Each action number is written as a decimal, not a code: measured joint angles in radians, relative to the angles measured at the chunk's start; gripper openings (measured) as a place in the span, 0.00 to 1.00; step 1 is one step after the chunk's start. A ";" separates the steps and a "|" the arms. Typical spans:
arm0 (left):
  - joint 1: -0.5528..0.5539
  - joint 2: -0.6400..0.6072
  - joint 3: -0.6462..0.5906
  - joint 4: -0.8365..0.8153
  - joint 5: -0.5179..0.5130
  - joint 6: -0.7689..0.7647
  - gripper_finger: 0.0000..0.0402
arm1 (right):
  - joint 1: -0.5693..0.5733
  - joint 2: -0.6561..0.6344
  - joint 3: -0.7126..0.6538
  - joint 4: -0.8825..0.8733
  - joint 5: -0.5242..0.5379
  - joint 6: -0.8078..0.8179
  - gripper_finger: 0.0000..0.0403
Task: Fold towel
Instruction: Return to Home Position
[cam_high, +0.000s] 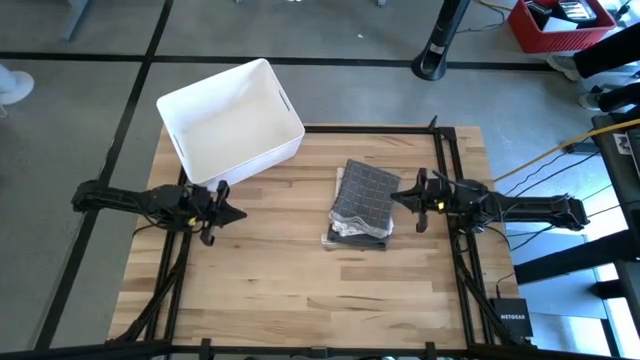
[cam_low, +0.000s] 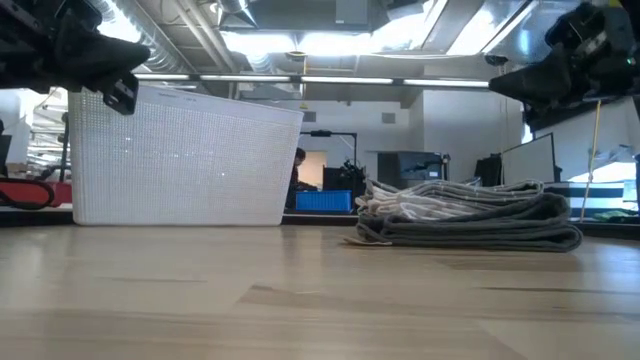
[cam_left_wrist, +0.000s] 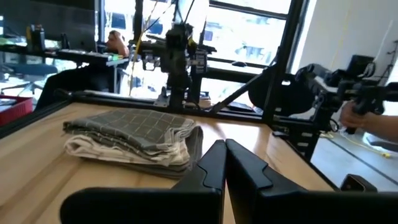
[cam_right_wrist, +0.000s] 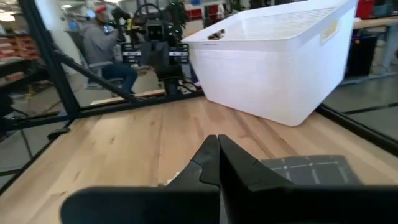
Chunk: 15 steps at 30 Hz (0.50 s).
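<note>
The grey checked towel (cam_high: 361, 205) lies folded into a thick stack of layers on the wooden table, right of centre; it also shows in the low view (cam_low: 470, 215) and the left wrist view (cam_left_wrist: 134, 140). My left gripper (cam_high: 238, 213) hangs shut above the table's left part, pointing level toward the towel, well apart from it. My right gripper (cam_high: 394, 197) hangs shut beside the towel's right edge, above the table, holding nothing. One corner of the towel (cam_right_wrist: 311, 169) shows past the right fingers (cam_right_wrist: 214, 158).
A white plastic basket (cam_high: 230, 120) stands at the table's far left corner, partly over the edge. Bare wood lies between my left gripper and the towel and along the near edge. A person sits beyond the table in the room (cam_right_wrist: 106, 43).
</note>
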 joint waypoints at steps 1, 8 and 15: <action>0.000 -0.004 0.000 0.000 0.005 0.004 0.00 | 0.000 -0.016 -0.021 0.010 -0.006 0.000 0.00; 0.000 -0.009 0.000 -0.023 0.006 0.022 0.00 | 0.000 -0.116 -0.094 -0.015 -0.016 0.018 0.00; 0.000 -0.009 0.000 -0.042 0.005 -0.006 0.00 | 0.000 -0.160 -0.094 -0.098 0.010 -0.013 0.00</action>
